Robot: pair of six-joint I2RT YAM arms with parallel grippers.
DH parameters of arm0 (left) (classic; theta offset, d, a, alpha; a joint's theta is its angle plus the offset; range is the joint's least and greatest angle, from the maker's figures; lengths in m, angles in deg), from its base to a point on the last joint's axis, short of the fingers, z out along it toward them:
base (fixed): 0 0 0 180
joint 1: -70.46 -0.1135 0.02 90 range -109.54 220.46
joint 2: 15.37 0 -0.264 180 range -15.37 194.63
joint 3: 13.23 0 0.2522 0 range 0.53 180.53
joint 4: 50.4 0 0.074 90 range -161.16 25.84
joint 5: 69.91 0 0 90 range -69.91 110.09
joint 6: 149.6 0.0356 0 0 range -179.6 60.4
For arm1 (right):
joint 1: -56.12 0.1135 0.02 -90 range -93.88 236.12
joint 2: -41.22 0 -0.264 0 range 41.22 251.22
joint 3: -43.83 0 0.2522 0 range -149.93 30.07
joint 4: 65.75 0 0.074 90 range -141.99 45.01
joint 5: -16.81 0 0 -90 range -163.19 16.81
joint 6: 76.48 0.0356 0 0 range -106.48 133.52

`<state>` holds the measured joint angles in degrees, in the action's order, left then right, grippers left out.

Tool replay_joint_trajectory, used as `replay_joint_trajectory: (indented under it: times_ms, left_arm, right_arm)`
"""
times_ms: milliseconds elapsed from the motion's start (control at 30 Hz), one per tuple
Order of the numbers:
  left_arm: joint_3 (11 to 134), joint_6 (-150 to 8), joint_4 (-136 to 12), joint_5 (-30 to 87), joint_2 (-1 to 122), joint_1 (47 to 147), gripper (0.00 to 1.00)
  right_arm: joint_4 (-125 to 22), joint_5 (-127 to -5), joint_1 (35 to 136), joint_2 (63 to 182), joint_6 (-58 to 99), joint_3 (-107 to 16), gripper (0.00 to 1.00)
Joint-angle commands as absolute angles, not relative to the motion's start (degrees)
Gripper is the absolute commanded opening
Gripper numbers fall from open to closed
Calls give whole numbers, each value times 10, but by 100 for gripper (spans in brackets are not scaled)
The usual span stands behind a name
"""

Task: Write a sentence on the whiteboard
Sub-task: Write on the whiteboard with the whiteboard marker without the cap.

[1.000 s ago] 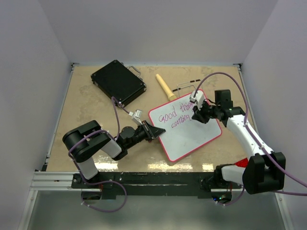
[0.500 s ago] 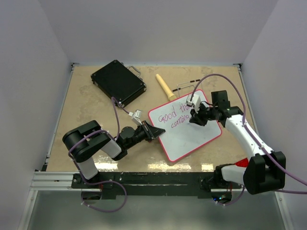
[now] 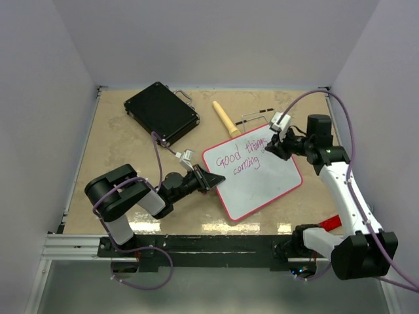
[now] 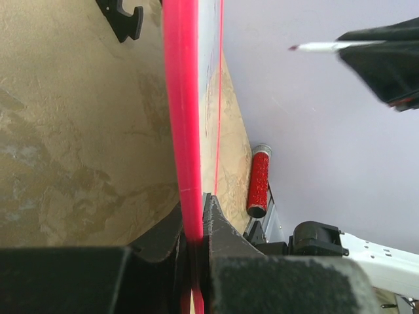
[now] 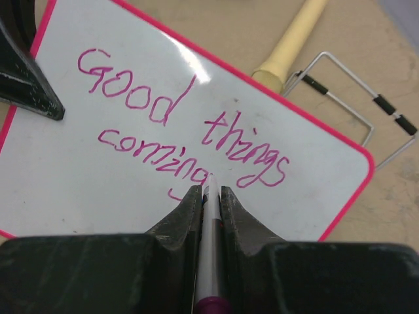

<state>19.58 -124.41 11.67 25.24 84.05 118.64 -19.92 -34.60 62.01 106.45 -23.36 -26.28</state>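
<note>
Whiteboard point(image 3: 262, 190) is being held above the tan table point(image 3: 118, 150), just right of the middle, turned so that its long sides are running diagonally. At its near left edge the left gripper point(image 3: 208, 178) is pinching the red-pink rim, with both jaws pressed together on it; in the left wrist view the rim is disappearing straight down between the two black fingers. A red glittery cylinder point(image 4: 259, 180) is lying on the table near the right arm's base.

Across the upper half of the board the sentence point(image 5: 177, 140) is showing in pink-purple marker: "Good things" on the first line and "coming" just below it. The lower half is staying bare white.

Over the board's far right corner the right gripper point(image 3: 273, 147) is hovering, its jaws squeezed on a slim white marker point(image 5: 211, 248). The left wrist view is showing the marker's tip hanging clear of the surface, not touching it.

Beyond the board a thin wire stand point(image 5: 313, 82) is lying just beside the far rim, and a beige wooden handle point(image 3: 224, 118) is resting next to it. Farthest back, toward the left, a black hard case point(image 3: 161, 112) is lying well apart from the board.
</note>
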Motion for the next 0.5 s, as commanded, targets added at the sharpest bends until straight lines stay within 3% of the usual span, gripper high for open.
replay_joint_trajectory:
  times_ms: [0,167,467]
  left_arm:
    - [185,-1158,283,276,832,1181,0]
    - [214,-1090,195,315,799,1178,0]
    - [265,-985,3,409,721,1139,0]
  right_arm:
    - [-231,-259,570,1029,-196,-294,0]
    - [-272,-155,478,993,-174,-243,0]
    - [-266,-104,434,932,-179,-218,0]
